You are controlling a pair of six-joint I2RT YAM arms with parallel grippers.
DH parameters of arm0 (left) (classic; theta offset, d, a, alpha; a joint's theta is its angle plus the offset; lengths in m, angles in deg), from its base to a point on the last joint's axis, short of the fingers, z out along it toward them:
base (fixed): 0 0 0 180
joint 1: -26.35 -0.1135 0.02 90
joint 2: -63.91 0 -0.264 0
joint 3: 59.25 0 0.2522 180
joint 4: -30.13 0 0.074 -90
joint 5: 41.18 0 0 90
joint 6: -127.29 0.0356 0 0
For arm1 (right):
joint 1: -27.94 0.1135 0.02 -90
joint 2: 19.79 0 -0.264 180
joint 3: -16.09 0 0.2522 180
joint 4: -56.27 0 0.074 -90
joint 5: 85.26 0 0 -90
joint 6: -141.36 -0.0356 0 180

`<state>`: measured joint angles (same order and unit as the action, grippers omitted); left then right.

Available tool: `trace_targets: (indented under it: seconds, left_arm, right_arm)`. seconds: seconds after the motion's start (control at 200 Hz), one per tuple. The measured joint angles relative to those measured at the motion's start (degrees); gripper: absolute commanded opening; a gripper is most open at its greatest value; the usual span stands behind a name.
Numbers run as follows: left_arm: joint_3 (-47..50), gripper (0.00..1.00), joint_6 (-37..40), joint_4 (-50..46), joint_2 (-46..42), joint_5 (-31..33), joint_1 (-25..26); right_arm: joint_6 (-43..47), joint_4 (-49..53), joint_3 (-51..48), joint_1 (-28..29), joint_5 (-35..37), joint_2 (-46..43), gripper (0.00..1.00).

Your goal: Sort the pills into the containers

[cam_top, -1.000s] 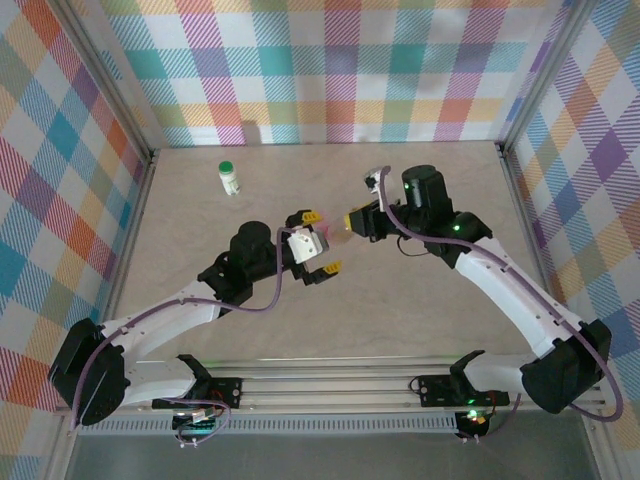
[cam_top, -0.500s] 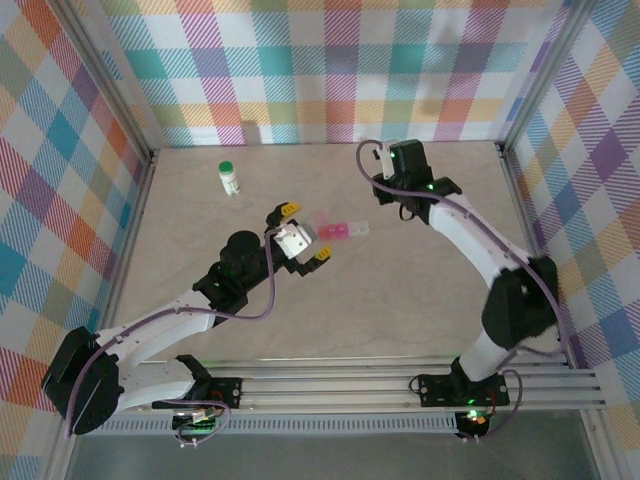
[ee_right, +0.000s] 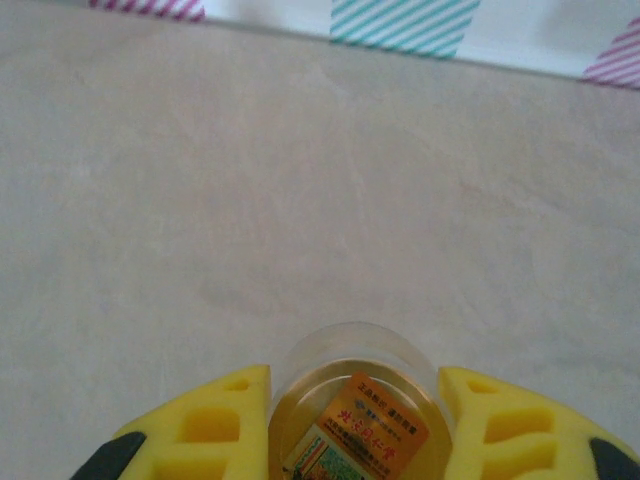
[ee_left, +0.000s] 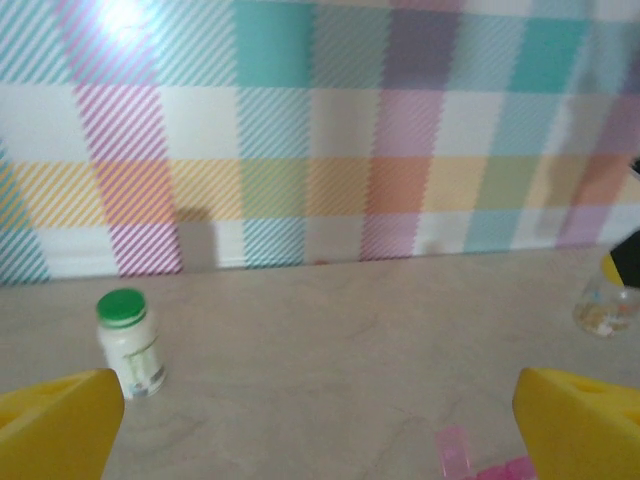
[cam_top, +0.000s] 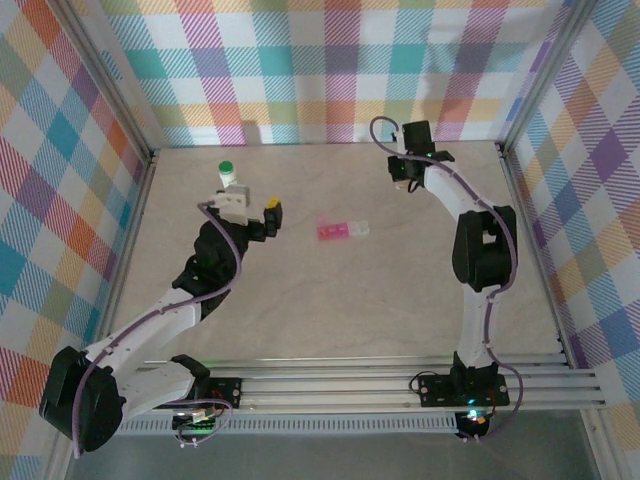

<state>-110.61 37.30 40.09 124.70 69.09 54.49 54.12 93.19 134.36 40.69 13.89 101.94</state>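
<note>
Left gripper [ee_left: 318,400] is gaping empty — white bottle [ee_left: 130,345] standing just ahead-left; right gripper [ee_right: 352,380] is clamping amber bottle [ee_right: 356,418].

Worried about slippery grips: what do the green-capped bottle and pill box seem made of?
Green-capped bottle: likely opaque white plastic, smooth, faint sheen, with a label. Pill box: probably translucent pink plastic; its paler end lets the table show through.
</note>
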Motion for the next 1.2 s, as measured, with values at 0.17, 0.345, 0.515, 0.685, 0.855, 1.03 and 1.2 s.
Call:
trace_targets:
  seconds: [0.17, 0.345, 0.515, 0.685, 0.855, 1.03, 1.2]
  left_arm:
    - [-0.46, 1.0, -7.13, -2.86, -1.18, 2.97, -2.21]
    - [-0.46, 1.0, -7.98, -4.37, -1.4, 3.48, -2.21]
    - [-0.48, 1.0, -8.15, -5.22, -1.4, 4.33, -2.21]
    - [-1.03, 1.0, -9.51, -6.51, -0.72, 6.91, -2.21]
    - [-2.69, 1.0, -12.96, -9.14, 0.76, 10.45, -2.45]
    - [-6.05, 0.99, -15.8, -12.35, 3.87, 10.73, -2.51]
    - [-11.87, 0.9, -18.78, -17.14, 10.23, 8.46, -2.58]
  right_arm:
    - [-0.57, 1.53, 6.95, -0.04, -0.37, 6.08, 0.12]
    - [-1.33, 4.22, 10.99, -0.04, -1.25, 10.12, 0.29]
    - [-2.54, 5.46, 12.0, -0.04, -1.77, 11.21, 0.6]
    - [-2.51, 6.88, 12.72, -0.04, -2.64, 10.69, 0.65]
    - [-3.23, 6.43, 6.34, -0.04, -4.2, 2.67, 0.66]
    - [-6.29, 1.07, -7.48, -0.04, -8.33, -13.88, 0.66]
    - [-10.16, -4.72, -21.16, 0.02, -14.75, -25.27, 0.66]
